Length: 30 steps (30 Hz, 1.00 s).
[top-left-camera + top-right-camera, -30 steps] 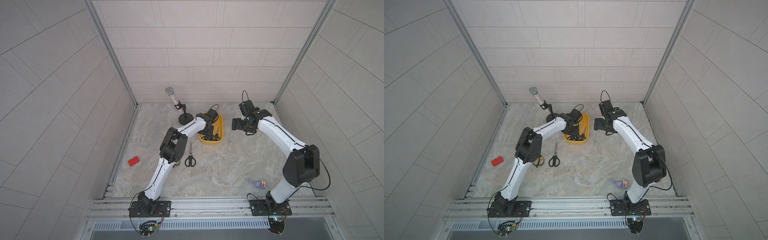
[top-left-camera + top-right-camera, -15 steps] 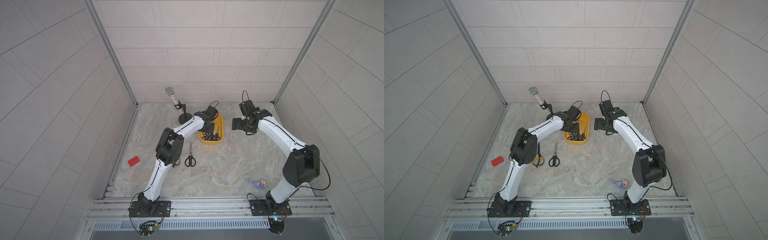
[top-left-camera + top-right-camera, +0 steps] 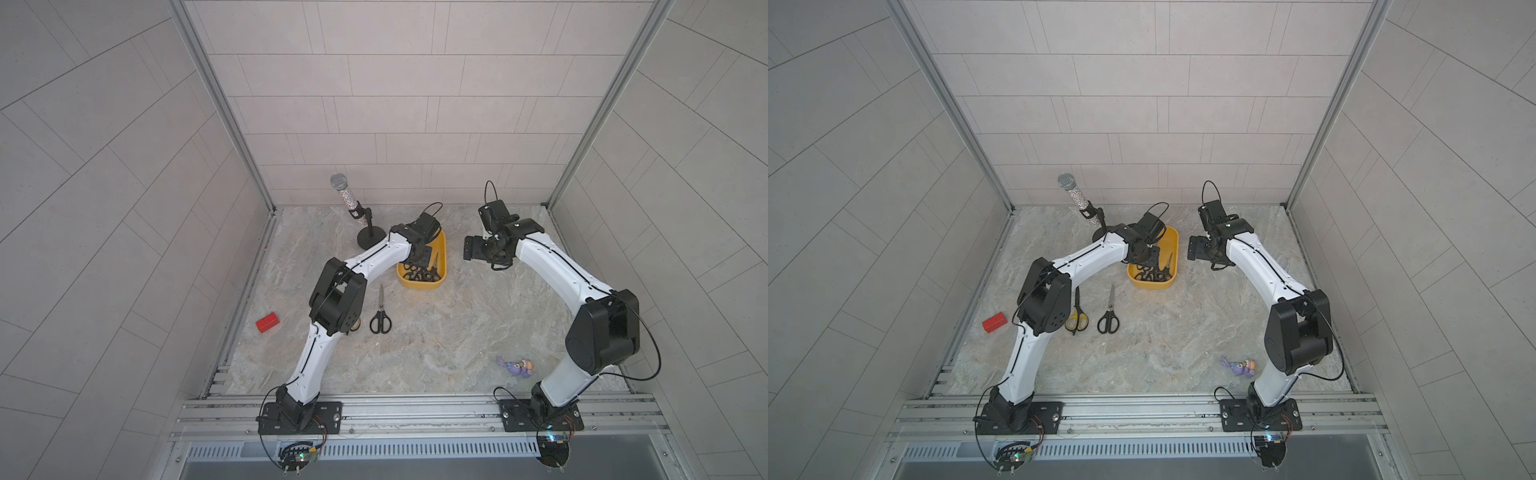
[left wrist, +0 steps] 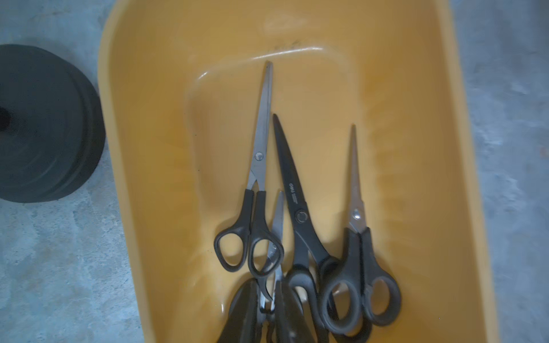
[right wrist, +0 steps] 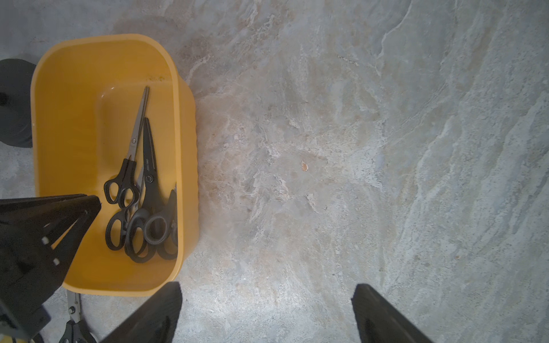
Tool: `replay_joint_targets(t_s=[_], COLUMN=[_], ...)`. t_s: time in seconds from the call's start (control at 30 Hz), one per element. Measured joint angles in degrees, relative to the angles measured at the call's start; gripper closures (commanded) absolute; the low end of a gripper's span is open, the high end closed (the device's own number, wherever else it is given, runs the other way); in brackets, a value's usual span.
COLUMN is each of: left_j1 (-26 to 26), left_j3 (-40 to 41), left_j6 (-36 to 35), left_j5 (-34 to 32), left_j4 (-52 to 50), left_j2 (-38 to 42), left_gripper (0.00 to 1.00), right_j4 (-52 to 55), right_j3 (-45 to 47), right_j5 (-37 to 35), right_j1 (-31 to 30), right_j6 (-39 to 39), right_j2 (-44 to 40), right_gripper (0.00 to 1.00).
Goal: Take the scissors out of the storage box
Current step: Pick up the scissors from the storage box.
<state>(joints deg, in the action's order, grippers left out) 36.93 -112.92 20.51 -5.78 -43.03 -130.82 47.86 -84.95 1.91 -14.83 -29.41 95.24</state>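
Left fingers hung over the handle end of the storage box, barely a slit apart above the tangled loops of the four scissors inside. I couldn't tell if they'd pinched anything, so I'd have centred on one loop and lifted straight up so the neighbours didn't drag along. Right fingers were spread wide over bare desk beside the box, while the mic stand base crowded one box wall and a black pair and a yellow-handled pair lay out on the desk.
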Motion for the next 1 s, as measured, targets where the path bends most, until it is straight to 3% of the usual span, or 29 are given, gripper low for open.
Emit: replay_joint_targets(t_s=[0.3, 0.73, 1.0], left_j1=[-1.55, -1.99, -1.99], left_j3=[-1.40, -1.97, -3.28], left_j6=[-1.16, -2.27, -3.58], left_j5=[-0.17, 1.84, 3.45], left_j4=[-2.75, -2.71, -3.23], left_j2=[-4.11, -4.42, -6.40], left_gripper=[0.81, 0.71, 0.72], right_j4=[-0.04, -0.02, -0.02], right_j3=[0.00, -0.02, -0.13], right_j5=[0.22, 0.44, 0.46], right_j1=[0.15, 0.22, 0.26], right_j6=[0.00, 0.00, 0.00], right_j2=[0.00, 0.07, 0.59], right_gripper=[0.05, 0.05, 0.05])
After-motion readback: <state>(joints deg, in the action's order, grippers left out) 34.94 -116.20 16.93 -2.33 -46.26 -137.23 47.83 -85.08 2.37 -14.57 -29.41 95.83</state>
